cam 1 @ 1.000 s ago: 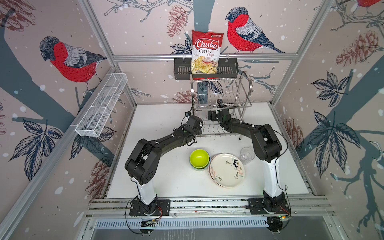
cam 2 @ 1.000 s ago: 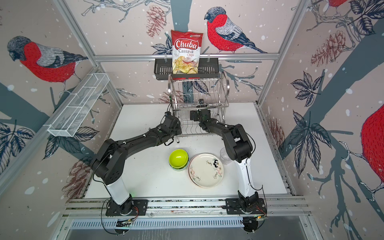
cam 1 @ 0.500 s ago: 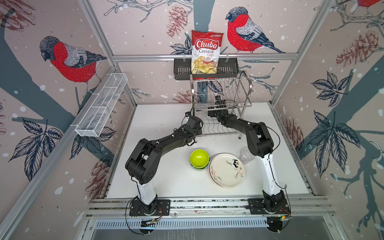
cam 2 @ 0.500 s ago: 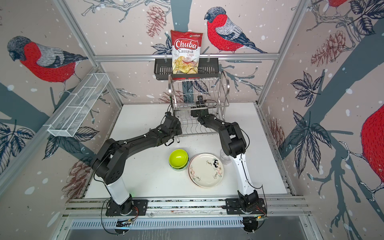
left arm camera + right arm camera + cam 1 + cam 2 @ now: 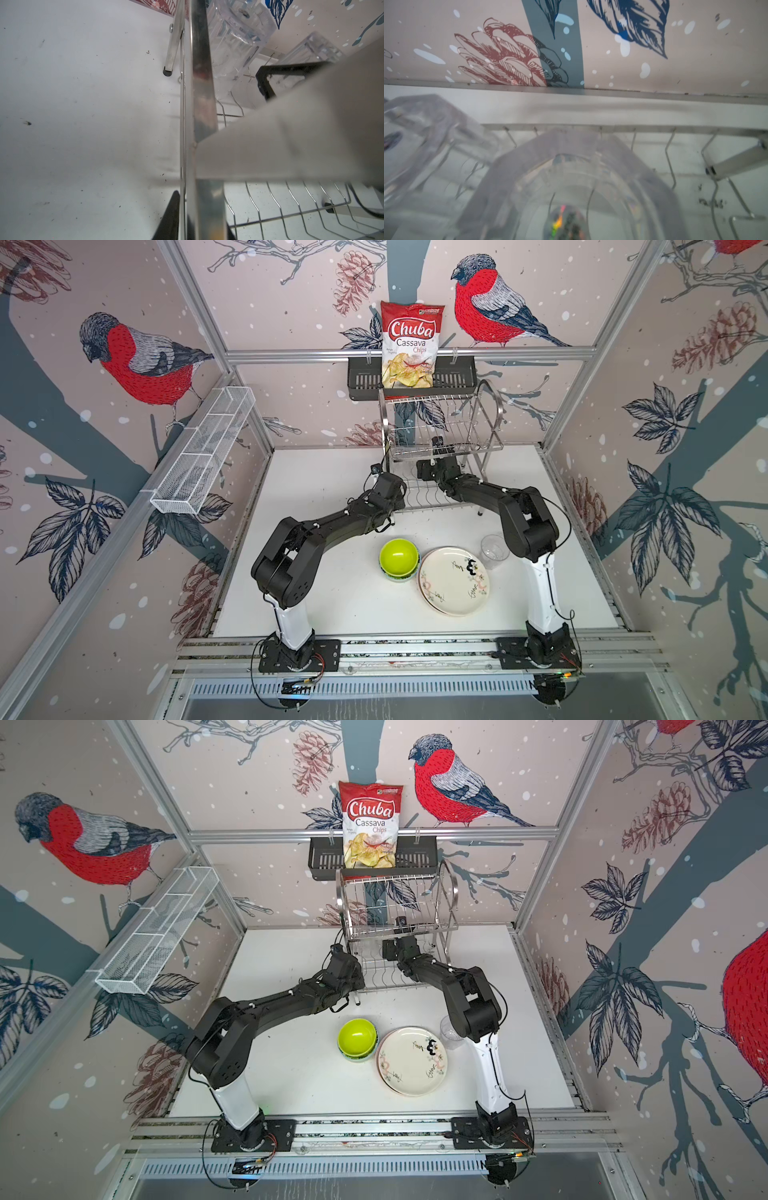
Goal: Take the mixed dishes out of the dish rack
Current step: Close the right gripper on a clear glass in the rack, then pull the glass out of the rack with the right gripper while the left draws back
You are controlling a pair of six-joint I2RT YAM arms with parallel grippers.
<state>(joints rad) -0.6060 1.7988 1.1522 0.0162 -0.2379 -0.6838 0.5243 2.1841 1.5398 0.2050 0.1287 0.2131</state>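
The steel dish rack (image 5: 440, 435) (image 5: 395, 903) stands at the back of the table. My left gripper (image 5: 392, 489) (image 5: 199, 224) is shut on the tube of its left end frame. Two clear tumblers (image 5: 234, 37) (image 5: 311, 49) lie on the lower tier. My right gripper (image 5: 434, 464) reaches into that tier; one black finger (image 5: 262, 83) sits at the mouth of the farther tumbler (image 5: 571, 166), which fills the right wrist view, blurred. Its jaws are hidden. On the table stand a lime bowl (image 5: 399, 556) on stacked bowls, a doodled cream plate (image 5: 454, 580) and a third tumbler (image 5: 493, 551).
A black slotted basket (image 5: 361, 383) with a red-and-white chips bag (image 5: 410, 344) hangs on the back wall just above the rack. A white wire-mesh tray (image 5: 203, 452) is fixed along the left wall. The right arm's elbow (image 5: 528, 526) stands close beside the tumbler on the table.
My right gripper has barely moved in the rack's lower tier. The left arm and the dishes on the table have not moved.
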